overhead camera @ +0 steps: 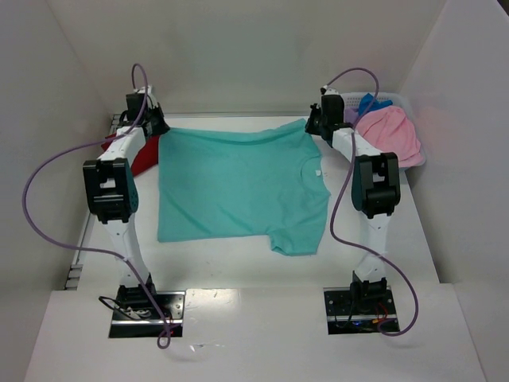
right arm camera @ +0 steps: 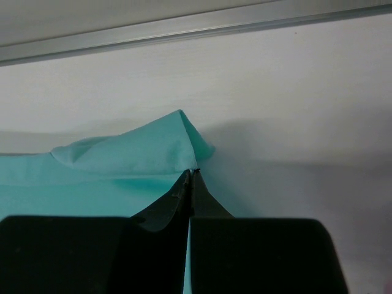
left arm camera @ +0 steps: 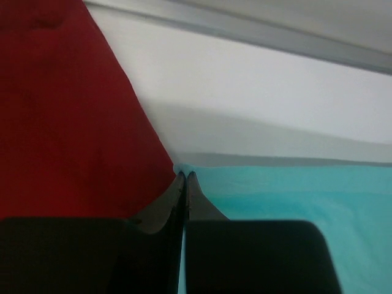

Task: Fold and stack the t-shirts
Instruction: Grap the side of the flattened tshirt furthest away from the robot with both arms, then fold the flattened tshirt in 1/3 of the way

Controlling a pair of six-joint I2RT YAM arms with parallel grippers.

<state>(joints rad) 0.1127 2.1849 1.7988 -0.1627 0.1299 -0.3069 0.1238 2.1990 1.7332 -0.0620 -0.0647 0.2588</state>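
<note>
A teal t-shirt (overhead camera: 238,187) lies spread flat in the middle of the table, its neck to the right. My left gripper (overhead camera: 157,127) is shut on its far left corner; the left wrist view shows the teal cloth (left arm camera: 294,202) pinched at the gripper's tips (left arm camera: 185,174). My right gripper (overhead camera: 314,126) is shut on the far right corner, the sleeve (right arm camera: 141,150), bunched at the gripper's tips (right arm camera: 192,171). A dark red t-shirt (overhead camera: 143,155) lies at the far left, partly under my left arm, and fills the left of the left wrist view (left arm camera: 61,110).
A white perforated basket (overhead camera: 398,103) at the far right holds pink (overhead camera: 391,131), blue (overhead camera: 371,103) and purple (overhead camera: 351,115) shirts. White walls enclose the table on the left, back and right. A metal rail (right arm camera: 196,27) runs along the back edge.
</note>
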